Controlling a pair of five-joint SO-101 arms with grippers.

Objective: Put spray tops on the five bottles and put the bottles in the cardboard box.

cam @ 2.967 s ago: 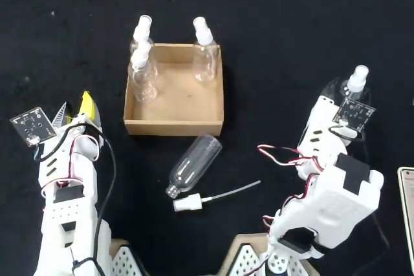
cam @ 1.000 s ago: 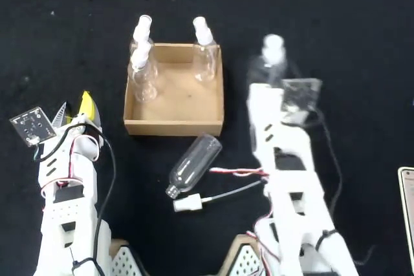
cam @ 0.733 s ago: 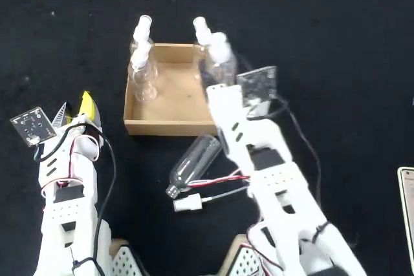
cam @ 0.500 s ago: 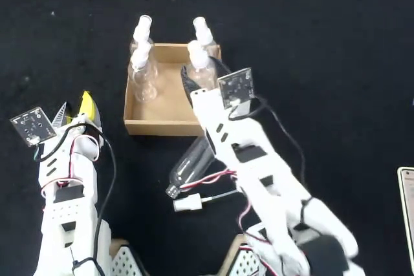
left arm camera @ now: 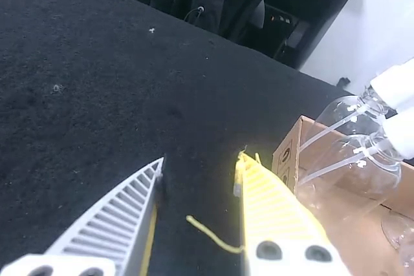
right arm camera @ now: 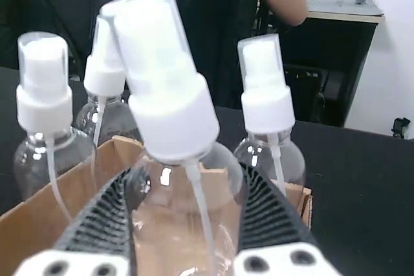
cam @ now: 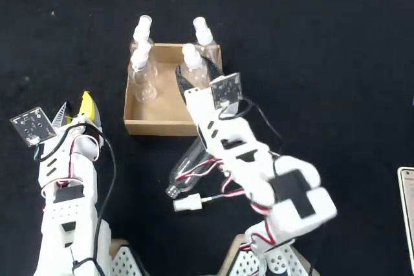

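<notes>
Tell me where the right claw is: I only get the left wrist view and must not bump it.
Observer: The right claw is over the box, shut on a capped bottle.
Operator: Is any bottle uncapped?
Observer: One. The bare bottle lies on the table in front of the box.
Operator: And its top?
Observer: The spray top lies loose beside that bottle's open mouth.
</notes>
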